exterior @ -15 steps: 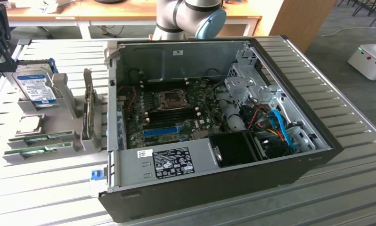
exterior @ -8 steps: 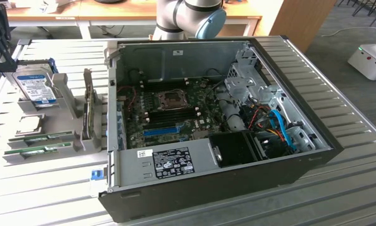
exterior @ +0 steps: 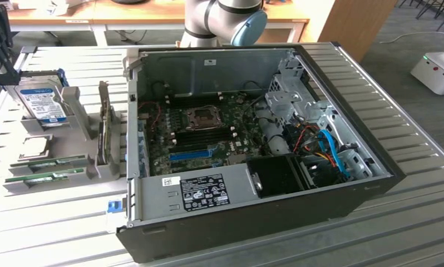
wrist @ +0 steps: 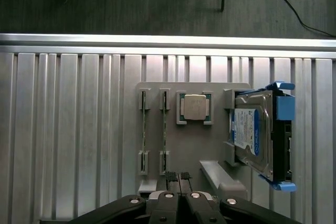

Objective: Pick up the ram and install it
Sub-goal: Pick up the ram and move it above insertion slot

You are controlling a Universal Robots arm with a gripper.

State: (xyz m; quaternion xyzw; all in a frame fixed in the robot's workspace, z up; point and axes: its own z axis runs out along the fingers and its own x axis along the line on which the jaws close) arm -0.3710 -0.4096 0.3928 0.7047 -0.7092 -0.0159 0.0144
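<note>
Hovering near the tray (wrist: pixel 194 145), gripper (wrist: pixel 178 176) pressed together and empty; ram (wrist: pixel 164 129) still slotted there, pickup and install both left

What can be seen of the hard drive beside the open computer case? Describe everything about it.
The hard drive is a boxy silver metal unit with a blue-and-white label on its broad face and blue plastic rails on its edges. It stands on edge, slotted into a grey holder on the slatted metal table, at the exterior view's left of the computer case. Only the holder touches it.
</note>
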